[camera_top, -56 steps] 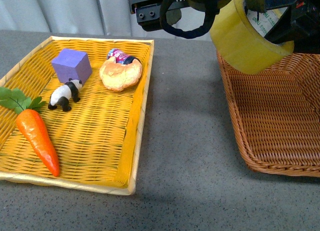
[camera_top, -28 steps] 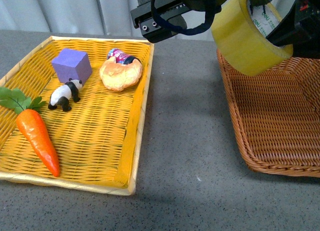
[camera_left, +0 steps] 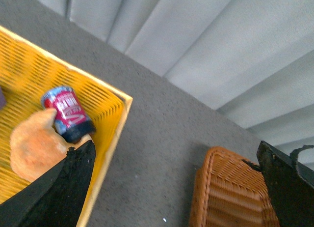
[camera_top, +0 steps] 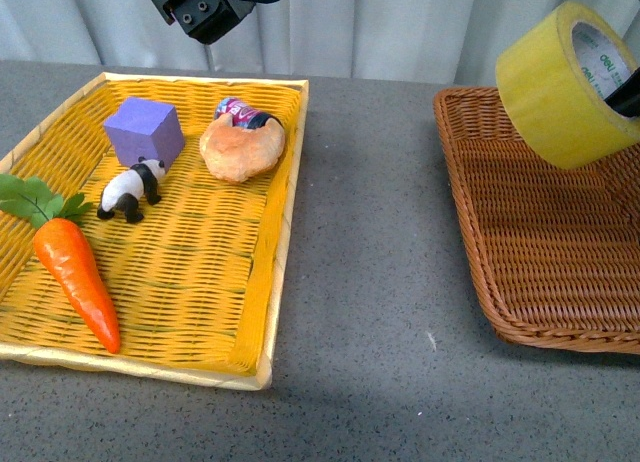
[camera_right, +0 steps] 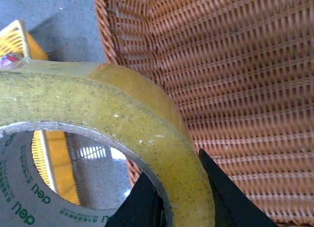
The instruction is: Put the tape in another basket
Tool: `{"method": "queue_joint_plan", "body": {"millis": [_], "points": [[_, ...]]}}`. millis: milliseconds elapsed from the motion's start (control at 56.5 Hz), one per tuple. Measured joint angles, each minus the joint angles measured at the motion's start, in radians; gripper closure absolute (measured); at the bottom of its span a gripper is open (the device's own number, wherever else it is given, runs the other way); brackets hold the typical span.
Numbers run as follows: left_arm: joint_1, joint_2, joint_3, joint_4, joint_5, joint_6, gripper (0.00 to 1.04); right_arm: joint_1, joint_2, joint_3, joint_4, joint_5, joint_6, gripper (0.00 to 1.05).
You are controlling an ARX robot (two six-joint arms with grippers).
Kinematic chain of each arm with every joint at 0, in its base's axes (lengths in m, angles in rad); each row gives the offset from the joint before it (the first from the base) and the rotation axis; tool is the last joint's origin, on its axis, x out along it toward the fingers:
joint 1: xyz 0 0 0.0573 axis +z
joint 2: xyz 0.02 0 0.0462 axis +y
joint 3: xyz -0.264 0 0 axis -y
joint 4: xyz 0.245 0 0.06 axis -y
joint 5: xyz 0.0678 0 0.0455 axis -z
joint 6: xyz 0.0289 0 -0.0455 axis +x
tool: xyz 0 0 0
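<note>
The right gripper (camera_right: 182,192) is clamped on the wall of the tape (camera_top: 558,90), which hangs tilted over the basket (camera_top: 480,272) at the right edge of the counter. Its white core reads "deli" in green. The left gripper (camera_left: 174,187) has its fingers wide apart.

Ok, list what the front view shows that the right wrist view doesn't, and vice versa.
Front only: the purple cube, panda, carrot and bread roll in the yellow tray. Right wrist only: a close-up of the right gripper clamped on the tape wall. Both: tape over the wicker basket, tray, can, grey table.
</note>
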Motion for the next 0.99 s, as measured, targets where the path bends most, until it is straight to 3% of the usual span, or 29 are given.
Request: {"method": "queue_joint_plan", "body": {"millis": [177, 425, 673, 992], "points": [[0.018, -0.013, -0.085, 0.168, -0.131, 0.223, 0.07, -0.025, 0.021, -0.01, -0.035, 0.114, -0.128, 0.89], [0.074, -0.06, -0.2, 0.296, -0.193, 0.415, 0.07, -0.04, 0.098, -0.026, -0.003, 0.201, -0.239, 0.89], [0.135, -0.111, -0.293, 0.343, -0.22, 0.498, 0.07, -0.039, 0.178, 0.005, 0.021, 0.247, -0.298, 0.89], [0.142, -0.125, -0.329, 0.354, -0.23, 0.513, 0.07, -0.043, 0.265, 0.117, 0.021, 0.268, -0.343, 0.88]]}}
